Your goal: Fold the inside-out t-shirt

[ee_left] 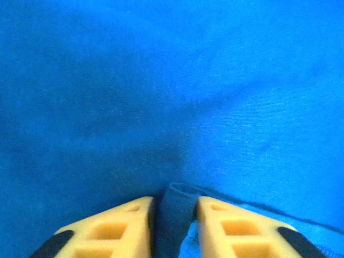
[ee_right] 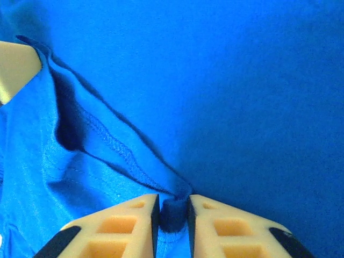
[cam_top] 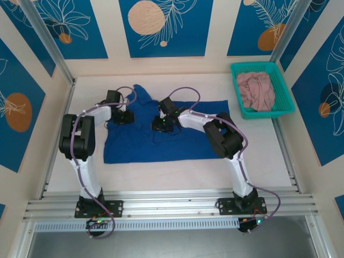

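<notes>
Cream bench (cam_top: 177, 174) under bright lights, with the blue t-shirt (cam_top: 161, 141) spread across its middle. Left jaws are pinching a raised fold near the shirt's upper left, and right jaws are nipping a stitched hem around its centre. Pink cloth (cam_top: 257, 90) sits in the green basket (cam_top: 252, 65), far right.

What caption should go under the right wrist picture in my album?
The right gripper pinches a small fold of the blue t-shirt.

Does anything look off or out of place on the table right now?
Nothing spilled or damaged. The blue t-shirt lies rumpled, its far-left part bunched up, and exposed seam stitching suggests it is inside out.
</notes>
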Motion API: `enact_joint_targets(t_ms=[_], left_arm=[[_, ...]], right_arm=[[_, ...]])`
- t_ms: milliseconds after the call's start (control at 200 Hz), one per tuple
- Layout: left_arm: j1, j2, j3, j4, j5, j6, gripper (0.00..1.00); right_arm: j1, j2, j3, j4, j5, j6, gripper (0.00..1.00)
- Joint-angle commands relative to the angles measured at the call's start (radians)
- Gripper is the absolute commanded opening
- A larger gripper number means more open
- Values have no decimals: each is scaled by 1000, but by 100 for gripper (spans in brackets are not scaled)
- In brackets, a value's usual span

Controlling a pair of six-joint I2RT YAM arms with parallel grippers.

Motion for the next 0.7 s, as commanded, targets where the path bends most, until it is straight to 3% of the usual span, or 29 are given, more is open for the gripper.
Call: enact_joint_targets(t_ms=[0, 165, 440, 565, 695], left_arm=[[-6, 11, 33, -52, -12, 5, 20], [-5, 6, 46, -60, -35, 4, 11], [14, 5, 63, -74, -85, 2, 4], [19, 19, 79, -87, -92, 1, 12], [20, 23, 98, -93, -92, 2, 32]], right_arm=[[-12, 18, 34, -23, -11, 5, 16], [-29, -3, 17, -26, -11, -4, 7], [-48, -35, -6, -26, -22, -25, 8], [-51, -37, -7, -29, -33, -35, 15], [-62, -70, -9, -29, -51, -69, 23]])
